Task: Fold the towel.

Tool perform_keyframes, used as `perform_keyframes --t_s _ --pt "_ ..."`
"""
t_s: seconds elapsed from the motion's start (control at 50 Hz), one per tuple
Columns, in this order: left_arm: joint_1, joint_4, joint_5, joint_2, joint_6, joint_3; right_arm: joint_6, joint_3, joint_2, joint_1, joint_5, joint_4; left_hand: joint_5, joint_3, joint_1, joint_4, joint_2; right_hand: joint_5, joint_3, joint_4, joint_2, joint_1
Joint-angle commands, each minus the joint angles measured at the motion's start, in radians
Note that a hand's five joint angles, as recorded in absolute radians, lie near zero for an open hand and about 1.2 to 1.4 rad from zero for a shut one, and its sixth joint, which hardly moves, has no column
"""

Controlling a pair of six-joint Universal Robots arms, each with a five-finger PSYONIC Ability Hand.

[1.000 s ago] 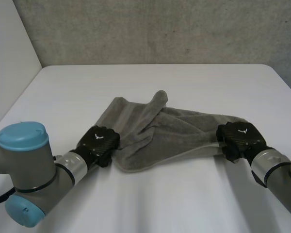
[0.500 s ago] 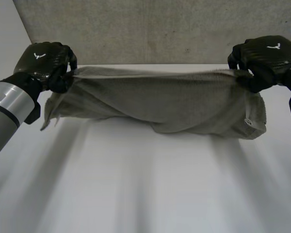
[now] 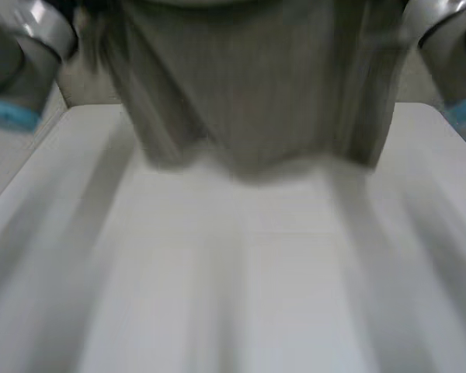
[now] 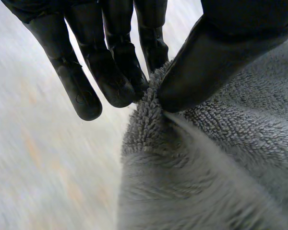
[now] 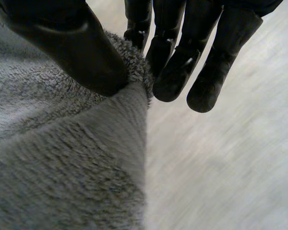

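Grey terry towel (image 3: 256, 93) hangs in the air above the white desk (image 3: 241, 295). It looks soft, limp and light. Left hand (image 4: 110, 72) and right hand (image 5: 175, 72) each pinch a top corner between thumb and fingers, probably the surest hold.

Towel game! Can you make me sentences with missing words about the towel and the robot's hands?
The towel is ____ in colour.
The left hand pinches it between its fingers and its ____.
The right hand pinches the ____ too.
The table below is ____.
Missing words: grey, thumb, towel, white.
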Motion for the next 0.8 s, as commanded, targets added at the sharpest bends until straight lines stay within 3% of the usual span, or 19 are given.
perform_keyframes --t_s 0.02,0.06,0.16,0.2,0.22,0.26,0.3,0.36,0.48,0.64,0.78,0.8 --pt "0.002 0.054 -0.025 0.066 -0.127 0.094 0.091 0.016 -0.084 -0.012 -0.006 -0.116 0.085 0.051 0.088 0.036 0.076 0.069 0.082 0.068 0.091 0.072" --pt "0.005 0.057 -0.019 0.084 -0.147 0.03 0.095 0.028 -0.09 -0.014 -0.019 -0.098 0.085 0.051 0.088 0.036 0.076 0.069 0.082 0.068 0.091 0.072" --pt "0.021 0.059 0.002 0.121 -0.137 -0.201 0.095 0.145 -0.108 -0.019 -0.147 -0.03 0.085 0.051 0.088 0.036 0.076 0.069 0.082 0.068 0.091 0.072" --pt "0.024 0.065 0.027 0.141 -0.132 -0.301 0.087 0.273 -0.123 -0.046 -0.241 -0.003 0.085 0.051 0.088 0.036 0.076 0.069 0.082 0.068 0.091 0.072" --pt "0.031 0.082 0.06 0.155 -0.123 -0.402 0.087 0.273 -0.123 -0.046 -0.241 -0.003 0.085 0.051 0.088 0.036 0.076 0.069 0.082 0.068 0.091 0.072" --pt "0.031 0.082 0.061 0.155 -0.123 -0.403 0.078 0.434 -0.139 -0.071 -0.305 0.008 0.085 0.051 0.088 0.036 0.076 0.069 0.082 0.068 0.091 0.072" --pt "0.06 0.155 0.143 0.173 -0.063 -0.646 0.073 0.516 -0.149 -0.072 -0.319 0.004 0.085 0.051 0.088 0.036 0.076 0.069 0.082 0.068 0.091 0.072" --pt "0.073 0.203 0.188 0.181 0.029 -0.818 0.033 0.673 -0.168 -0.083 -0.331 0.008 0.085 0.051 0.088 0.036 0.076 0.069 0.082 0.068 0.091 0.072" --pt "0.091 0.254 0.203 0.167 0.23 -1.02 -0.137 0.939 -0.18 -0.108 -0.335 0.01 0.085 0.051 0.088 0.036 0.076 0.069 0.082 0.068 0.091 0.072" --pt "0.09 0.254 0.194 0.092 0.37 -1.084 -0.246 1.089 -0.18 -0.109 -0.335 0.007 0.085 0.051 0.088 0.036 0.076 0.069 0.082 0.068 0.091 0.072" --pt "0.085 0.257 0.19 0.057 0.379 -1.078 -0.243 1.099 -0.186 -0.111 -0.328 0.01 0.085 0.051 0.088 0.036 0.076 0.069 0.082 0.068 0.091 0.072" --pt "0.085 0.257 0.188 0.054 0.377 -1.072 -0.243 1.099 -0.192 -0.117 -0.328 0.01 0.004 -0.03 0.007 -0.045 -0.005 0.069 0.082 0.068 0.091 0.072"
